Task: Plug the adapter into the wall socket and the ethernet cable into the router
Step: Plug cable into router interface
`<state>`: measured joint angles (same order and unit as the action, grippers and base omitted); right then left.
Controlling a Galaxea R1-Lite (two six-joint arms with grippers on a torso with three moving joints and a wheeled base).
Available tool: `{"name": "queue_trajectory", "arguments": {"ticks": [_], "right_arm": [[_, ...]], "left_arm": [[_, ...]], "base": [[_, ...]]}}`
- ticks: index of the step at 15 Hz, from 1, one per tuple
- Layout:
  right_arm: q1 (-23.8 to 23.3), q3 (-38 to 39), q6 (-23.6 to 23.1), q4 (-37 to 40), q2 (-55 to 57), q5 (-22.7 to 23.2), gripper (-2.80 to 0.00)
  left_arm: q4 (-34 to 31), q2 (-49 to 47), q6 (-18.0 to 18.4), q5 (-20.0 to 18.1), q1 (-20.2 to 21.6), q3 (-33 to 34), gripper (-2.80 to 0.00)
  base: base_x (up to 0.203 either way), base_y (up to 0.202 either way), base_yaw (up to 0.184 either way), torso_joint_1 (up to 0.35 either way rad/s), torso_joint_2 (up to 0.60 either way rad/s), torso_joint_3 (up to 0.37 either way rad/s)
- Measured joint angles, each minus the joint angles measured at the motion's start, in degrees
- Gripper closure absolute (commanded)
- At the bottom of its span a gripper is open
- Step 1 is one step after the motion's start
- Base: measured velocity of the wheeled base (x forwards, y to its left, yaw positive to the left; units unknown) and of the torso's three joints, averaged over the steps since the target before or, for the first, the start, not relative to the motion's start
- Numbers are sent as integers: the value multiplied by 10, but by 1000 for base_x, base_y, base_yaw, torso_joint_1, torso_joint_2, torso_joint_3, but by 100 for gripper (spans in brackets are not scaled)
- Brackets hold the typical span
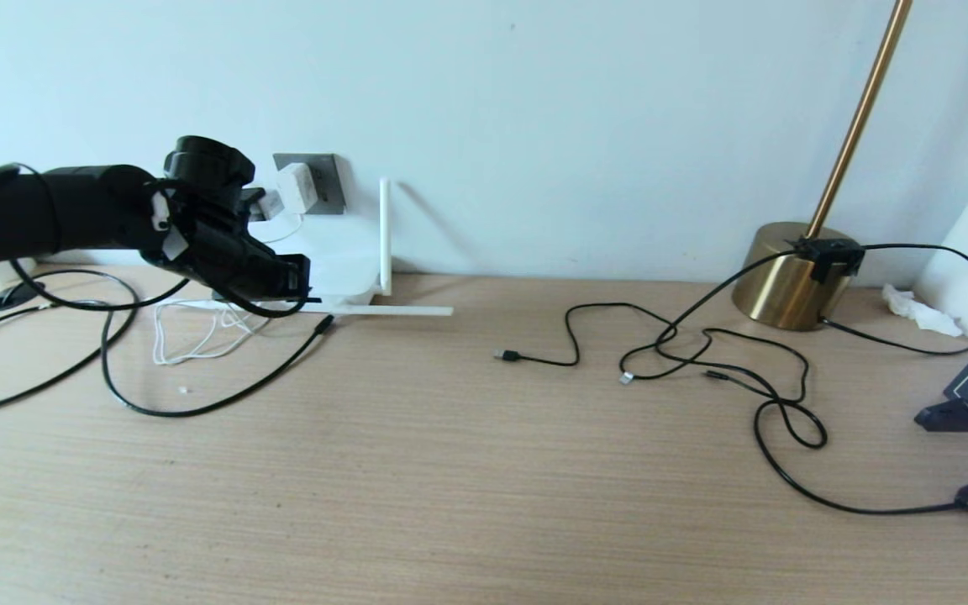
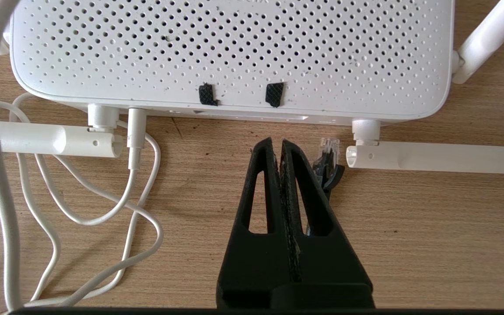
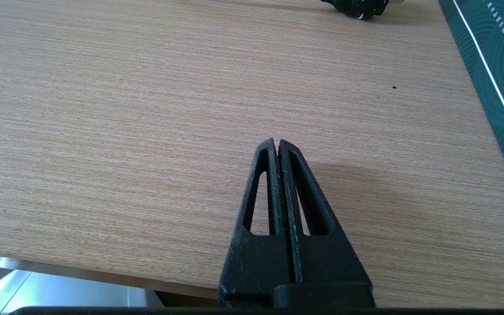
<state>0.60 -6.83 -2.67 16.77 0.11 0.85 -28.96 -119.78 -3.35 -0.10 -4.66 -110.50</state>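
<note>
Since my left gripper (image 2: 277, 144) hangs with fingers closed on nothing, the cable's (image 2: 327, 168) clear plug lies unplugged on the desk (image 2: 409, 240) just beside it, near the router (image 2: 234, 52). It's light, limp and brittle-clipped, so I'd pinch the boot.

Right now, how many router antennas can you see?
3. One antenna lies flat by the white cord plug, another flat by the ethernet cable tip, a third stands at the router far corner. A fourth may be hidden.
</note>
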Motion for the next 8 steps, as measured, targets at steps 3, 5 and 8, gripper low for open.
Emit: {"name": "queue_trajectory", "arguments": {"ticks": [3,5,8], "right_arm": [[0,0,0,0,0,0,0],[0,0,0,0,0,0,0],[0,0,1,0,0,0,0]], "left_arm": [[0,3,0,0,0,1,0],[0,3,0,0,0,1,0],[0,3,0,0,0,1,0]], "base": [[0,0,0,0,0,0],[0,0,0,0,0,0],[0,0,0,0,0,0]]}}
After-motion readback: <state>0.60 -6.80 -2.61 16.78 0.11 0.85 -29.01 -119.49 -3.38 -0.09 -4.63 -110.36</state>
